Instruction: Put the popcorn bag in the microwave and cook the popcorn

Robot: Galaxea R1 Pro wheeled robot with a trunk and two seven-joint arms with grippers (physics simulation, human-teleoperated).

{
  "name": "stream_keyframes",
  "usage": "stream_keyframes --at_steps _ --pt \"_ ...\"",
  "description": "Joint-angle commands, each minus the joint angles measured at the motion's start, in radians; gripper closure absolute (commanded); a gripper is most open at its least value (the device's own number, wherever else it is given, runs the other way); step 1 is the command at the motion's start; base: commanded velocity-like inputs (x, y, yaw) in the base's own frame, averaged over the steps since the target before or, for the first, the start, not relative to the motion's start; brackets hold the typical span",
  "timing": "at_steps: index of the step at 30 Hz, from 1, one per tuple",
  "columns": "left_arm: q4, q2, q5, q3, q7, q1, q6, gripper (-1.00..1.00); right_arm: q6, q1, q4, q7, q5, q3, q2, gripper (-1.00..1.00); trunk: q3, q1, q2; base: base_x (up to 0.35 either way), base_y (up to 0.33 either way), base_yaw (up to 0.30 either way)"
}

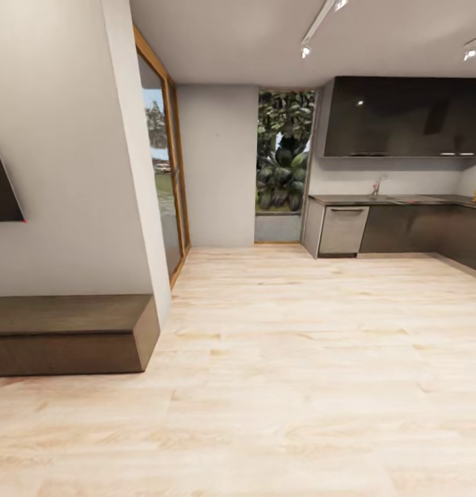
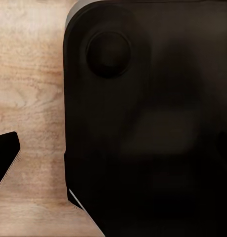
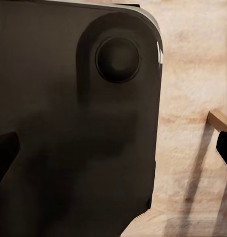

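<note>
Across the wood floor (image 1: 279, 359), the kitchen counter (image 1: 389, 200) sits far off, so basically nothing's done yet. Can't spot the popcorn bag or microwave. Fingers' state: open.

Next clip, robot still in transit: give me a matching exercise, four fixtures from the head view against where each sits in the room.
Things:
1. low dark bench
2. countertop
3. window with foliage
4. dark upper cabinets

Places:
A. far wall, centre
B. high on the right wall
C. near left, on the floor
D. far right, above the lower cabinets

Pairs: 1-C, 2-D, 3-A, 4-B
</note>
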Motion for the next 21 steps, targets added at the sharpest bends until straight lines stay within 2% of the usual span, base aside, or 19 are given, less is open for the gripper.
stream_keyframes --at_steps 1,21 --pt "-0.001 0.0 0.003 0.002 0.001 0.0 0.0 -1.0 -0.003 0.0 0.0 -0.001 0.001 0.001 0.0 -1.0 -0.001 0.001 0.0 0.321 0.0 0.0" --pt "-0.001 0.0 0.003 0.0 0.001 0.0 0.003 -1.0 -0.004 0.0 0.0 -0.002 0.001 0.0 -0.001 -1.0 -0.001 0.001 0.0 0.321 0.0 0.0"
